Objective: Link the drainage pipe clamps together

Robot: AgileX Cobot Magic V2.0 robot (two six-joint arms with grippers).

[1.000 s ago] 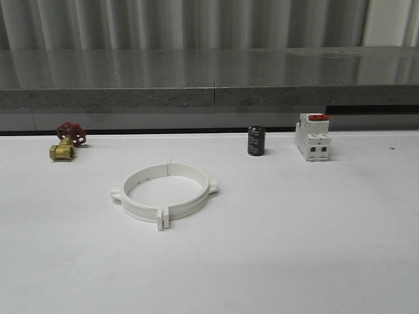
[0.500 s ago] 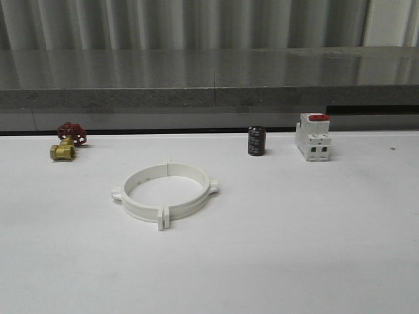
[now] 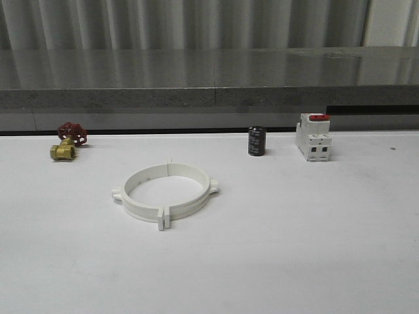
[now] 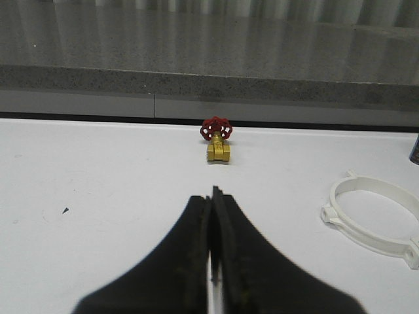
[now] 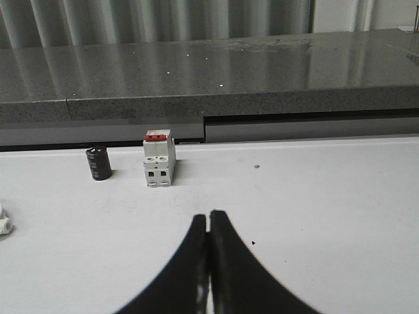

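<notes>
Brass valve with red handwheel [image 3: 67, 142], black cylinder [image 3: 256, 141], white switch [image 3: 313, 137]

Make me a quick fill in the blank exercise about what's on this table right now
1. The two white plastic half-ring clamps lie joined as one closed ____.
2. The brass valve has a ____ handwheel.
3. The black cylinder stands to the ____ of the white boxy switch.
4. Both the left gripper and right gripper are ____.

Missing words: ring; red; left; shut

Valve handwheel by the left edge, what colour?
Red, on a brass-yellow valve; left wrist view shows it best.
</notes>
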